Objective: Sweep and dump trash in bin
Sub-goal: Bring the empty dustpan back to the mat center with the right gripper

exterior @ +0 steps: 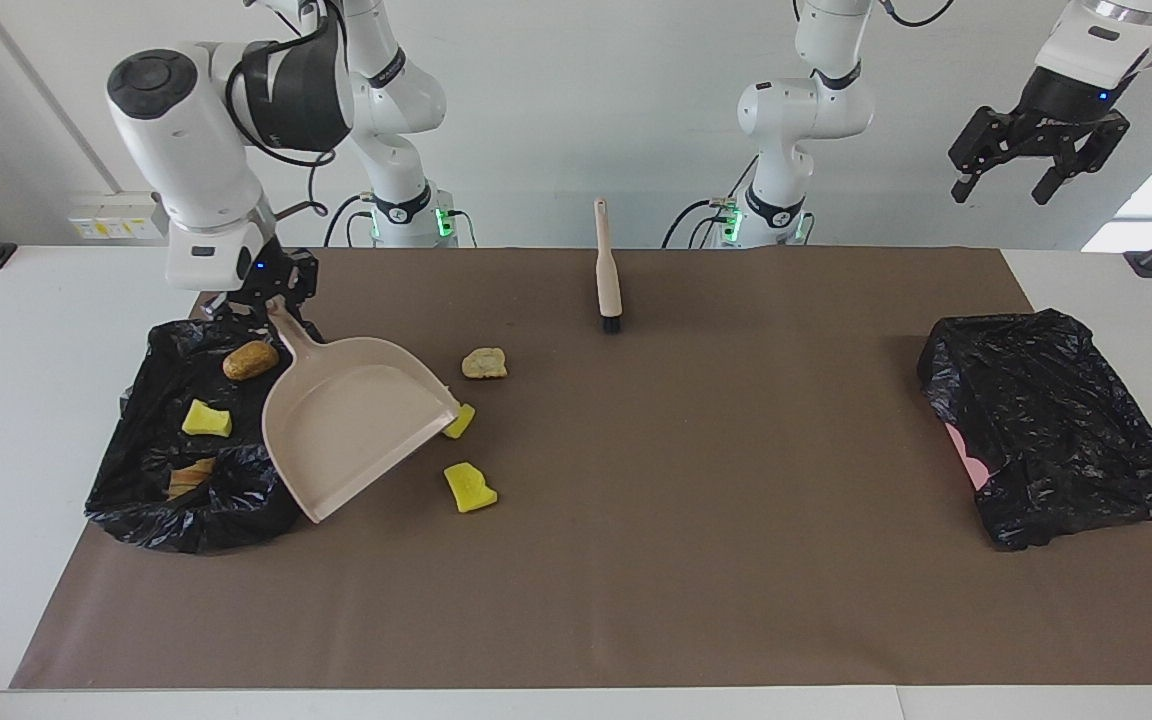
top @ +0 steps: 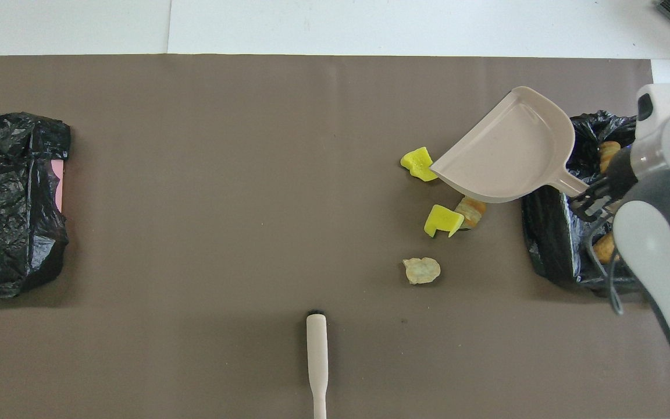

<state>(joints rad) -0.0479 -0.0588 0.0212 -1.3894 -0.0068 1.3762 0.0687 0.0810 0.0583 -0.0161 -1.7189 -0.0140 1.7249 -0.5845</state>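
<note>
Gripping the dustpan (exterior: 351,425) handle, my right gripper (exterior: 271,300) hangs over the bin (exterior: 151,500); only facing shows three chunks (exterior: 206,418) inside, my arm partly covering them overhead. Left gripper (exterior: 1041,150) waits open.

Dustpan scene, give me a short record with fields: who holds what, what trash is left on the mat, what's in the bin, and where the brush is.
right gripper: shut on the dustpan handle, over the bin's edge
left gripper: open, raised, waiting above the left arm's end of the table
dustpan: empty, mouth toward the loose trash
trash on mat: four chunks, among them a yellow chunk and a pale tan chunk
bin: open black bag, three chunks inside
brush: lying on the mat near the robots, untouched
second bag: at the left arm's end
</note>
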